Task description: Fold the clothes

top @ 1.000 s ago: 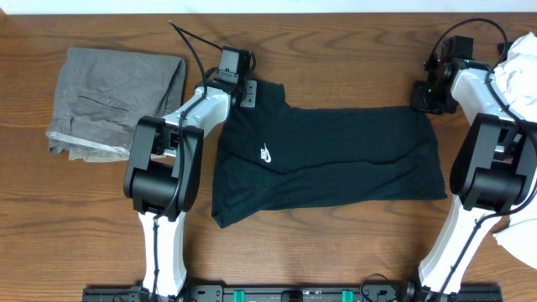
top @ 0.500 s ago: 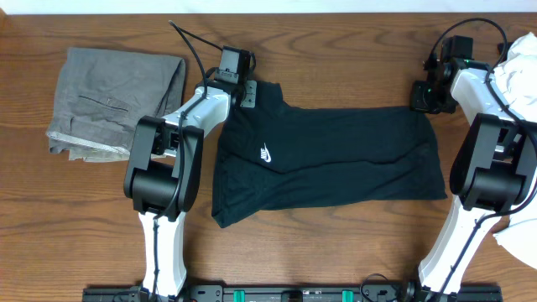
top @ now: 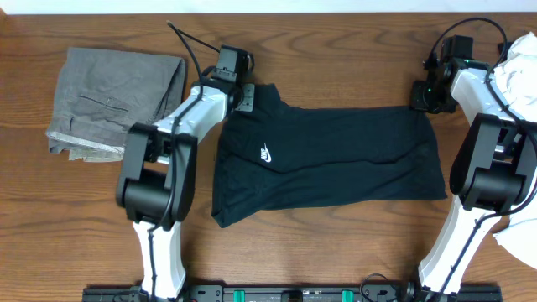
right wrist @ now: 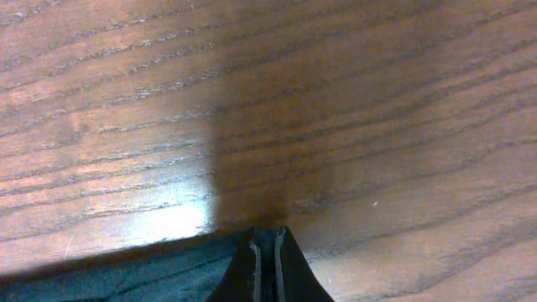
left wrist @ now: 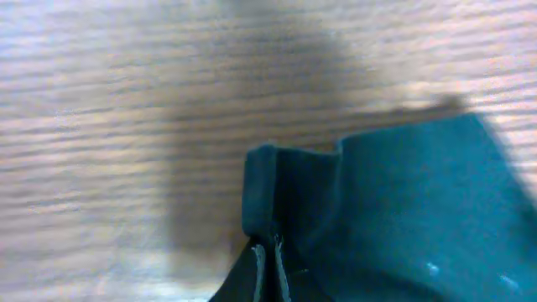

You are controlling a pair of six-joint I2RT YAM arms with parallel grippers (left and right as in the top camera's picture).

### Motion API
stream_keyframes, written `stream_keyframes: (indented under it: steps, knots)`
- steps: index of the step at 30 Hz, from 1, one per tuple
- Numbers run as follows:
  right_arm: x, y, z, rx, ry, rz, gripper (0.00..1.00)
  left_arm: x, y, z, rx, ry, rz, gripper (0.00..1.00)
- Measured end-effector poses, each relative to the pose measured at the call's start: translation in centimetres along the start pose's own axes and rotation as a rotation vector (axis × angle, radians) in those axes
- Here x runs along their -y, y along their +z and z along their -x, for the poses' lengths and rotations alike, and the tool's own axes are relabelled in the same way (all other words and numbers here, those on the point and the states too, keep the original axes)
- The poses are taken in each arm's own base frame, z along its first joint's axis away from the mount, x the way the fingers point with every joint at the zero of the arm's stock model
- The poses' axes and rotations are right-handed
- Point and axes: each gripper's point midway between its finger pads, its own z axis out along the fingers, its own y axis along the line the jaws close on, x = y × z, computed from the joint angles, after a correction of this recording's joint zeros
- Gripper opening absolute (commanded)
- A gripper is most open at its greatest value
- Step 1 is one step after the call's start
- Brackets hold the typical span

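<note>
A black T-shirt (top: 336,159) with a small white chest logo (top: 265,154) lies spread sideways across the middle of the table. My left gripper (top: 242,94) is at its far left corner. In the left wrist view that gripper (left wrist: 268,245) is shut on a raised fold of the dark fabric (left wrist: 403,210). My right gripper (top: 422,96) is at the shirt's far right corner. In the right wrist view its jaws (right wrist: 266,239) are shut on the shirt's edge (right wrist: 126,273).
Folded grey trousers (top: 117,101) lie at the far left of the wooden table (top: 336,50). A white garment (top: 520,71) is heaped at the right edge behind the right arm, and more white cloth (top: 522,228) shows lower down.
My left gripper has risen slightly with the shirt corner, and the left arm's elbow has swung left. The right arm has not visibly moved.
</note>
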Motion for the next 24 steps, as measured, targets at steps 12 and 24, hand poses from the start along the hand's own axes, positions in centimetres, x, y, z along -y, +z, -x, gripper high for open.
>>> stream_keyframes:
  steps: [12, 24]
  knots:
    - [-0.5, -0.5, -0.6, -0.023, -0.022, 0.031, 0.01, 0.1, -8.9, 1.1, 0.019, 0.003, -0.011, 0.06]
    - [-2.2, -7.5, -2.2, -0.041, -0.077, 0.120, 0.01, -0.6, -10.5, -3.0, -0.146, 0.002, 0.012, 0.06]
